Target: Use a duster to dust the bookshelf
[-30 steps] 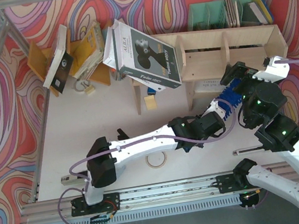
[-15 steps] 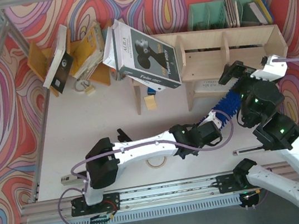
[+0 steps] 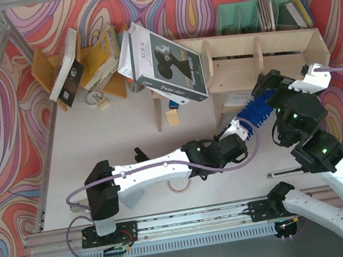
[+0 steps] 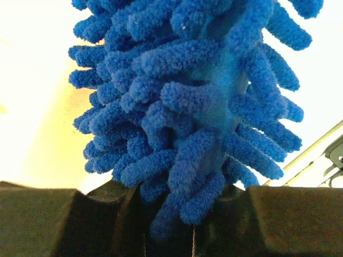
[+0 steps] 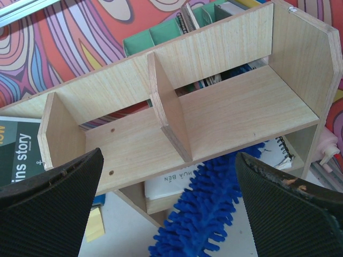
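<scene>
The bright-blue fluffy duster (image 3: 253, 112) slants from my left gripper (image 3: 233, 144) up toward the pale plywood bookshelf (image 3: 275, 45). In the left wrist view the duster (image 4: 198, 96) fills the frame and my left gripper (image 4: 177, 217) is shut on its lower end; the handle is hidden. In the right wrist view the duster (image 5: 214, 209) runs under the bookshelf's (image 5: 241, 101) upper board. My right gripper (image 5: 169, 155) hangs open above the shelf front, holding nothing, beside the duster's far end in the top view (image 3: 281, 86).
Large tilted books (image 3: 165, 61) lean on the bookshelf's left end. An orange-yellow rack (image 3: 93, 59) stands at the back left and a teal organiser (image 3: 251, 16) behind the shelf. A tape ring (image 3: 180, 184) and a yellow block (image 3: 172, 117) lie on the table. A white book (image 5: 171, 182) lies under the shelf.
My left arm has drawn back to the left, pulling the duster with it along the front of the bookshelf. The right arm has hardly moved.
</scene>
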